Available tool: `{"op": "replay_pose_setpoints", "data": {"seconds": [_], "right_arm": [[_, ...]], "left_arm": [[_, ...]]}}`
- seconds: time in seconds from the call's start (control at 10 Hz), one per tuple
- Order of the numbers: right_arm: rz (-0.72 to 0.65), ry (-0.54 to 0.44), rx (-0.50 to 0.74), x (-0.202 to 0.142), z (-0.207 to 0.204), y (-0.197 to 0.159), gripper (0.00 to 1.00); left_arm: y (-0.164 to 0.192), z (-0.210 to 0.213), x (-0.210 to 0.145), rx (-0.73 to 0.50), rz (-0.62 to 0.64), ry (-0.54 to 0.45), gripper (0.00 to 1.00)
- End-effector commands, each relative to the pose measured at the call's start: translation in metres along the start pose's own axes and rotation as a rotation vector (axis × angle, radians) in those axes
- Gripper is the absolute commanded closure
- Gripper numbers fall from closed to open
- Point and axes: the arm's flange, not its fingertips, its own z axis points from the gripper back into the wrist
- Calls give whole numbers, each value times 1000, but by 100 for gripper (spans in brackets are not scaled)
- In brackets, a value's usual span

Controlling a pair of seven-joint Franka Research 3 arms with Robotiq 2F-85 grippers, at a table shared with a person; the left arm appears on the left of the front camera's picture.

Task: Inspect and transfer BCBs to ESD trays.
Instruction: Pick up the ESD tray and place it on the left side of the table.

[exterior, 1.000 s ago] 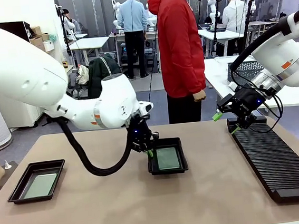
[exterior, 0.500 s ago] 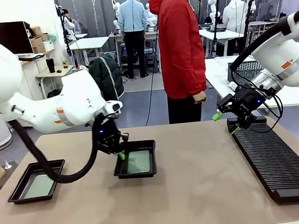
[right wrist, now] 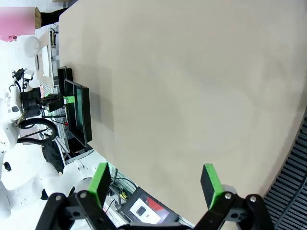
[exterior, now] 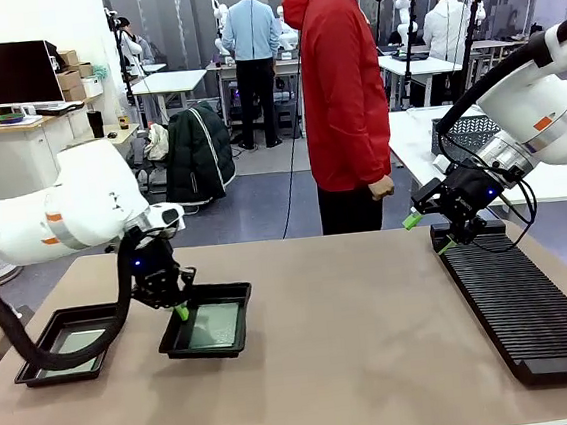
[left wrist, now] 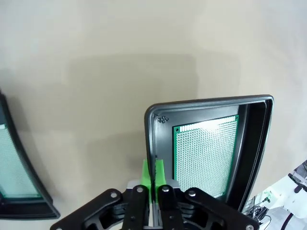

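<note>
An ESD tray (exterior: pixel 207 325) with a BCB (left wrist: pixel 205 154) inside is gripped at its rim by the left tool (exterior: pixel 179 310), beside a second tray (exterior: pixel 68 343) on the surface (exterior: pixel 378 354). Farther right, the right tool (exterior: pixel 424 231) is held wide above the rack (exterior: pixel 526 310).

Tan worktop (exterior: pixel 378 354) in open lab. Grey floor (exterior: pixel 263 209), white tables (exterior: pixel 165 81) behind, dark monitor (exterior: pixel 4 74) on desk at left, bright even lighting.
</note>
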Motion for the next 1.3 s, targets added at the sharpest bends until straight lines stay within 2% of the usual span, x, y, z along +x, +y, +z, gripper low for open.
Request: {"op": "replay_pose_setpoints", "data": {"seconds": [0.0,0.4,0.6,1.2], "right_arm": [[-16,2,-21,-2,0,2,0],[-16,2,-21,-2,0,2,0],[-16,2,-21,-2,0,2,0],[-16,2,-21,-2,0,2,0]], "left_arm": [[24,2,-13,-3,12,-28,97],[74,-5,-21,-16,72,-74,97],[86,-2,-19,-1,78,-107,97],[107,-16,4,25,87,-109,97]]}}
